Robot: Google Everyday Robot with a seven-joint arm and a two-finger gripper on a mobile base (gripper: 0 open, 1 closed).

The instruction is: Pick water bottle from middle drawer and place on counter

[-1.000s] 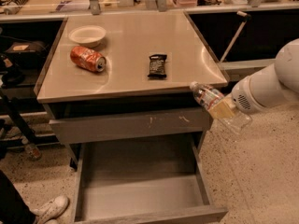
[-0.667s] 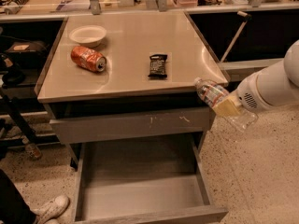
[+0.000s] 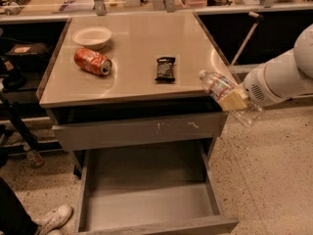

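My gripper (image 3: 235,100) is shut on the water bottle (image 3: 218,86), a clear crinkly bottle with a white cap and a reddish label band. I hold it tilted, cap pointing up-left, in the air at the right front corner of the counter (image 3: 137,48). The bottle's cap end overlaps the counter's right edge; its base hangs beyond the cabinet. The middle drawer (image 3: 146,190) is pulled open below, and its grey floor is bare.
On the counter lie a dented red soda can (image 3: 92,61), a white bowl (image 3: 91,36) and a dark snack bar (image 3: 165,68). A drawer front with pale scratches (image 3: 139,129) sits above the open drawer. A shoe (image 3: 54,218) shows at bottom left.
My gripper has carried the bottle up and a little right, from beside the upper drawer front to the level of the counter's right front corner.
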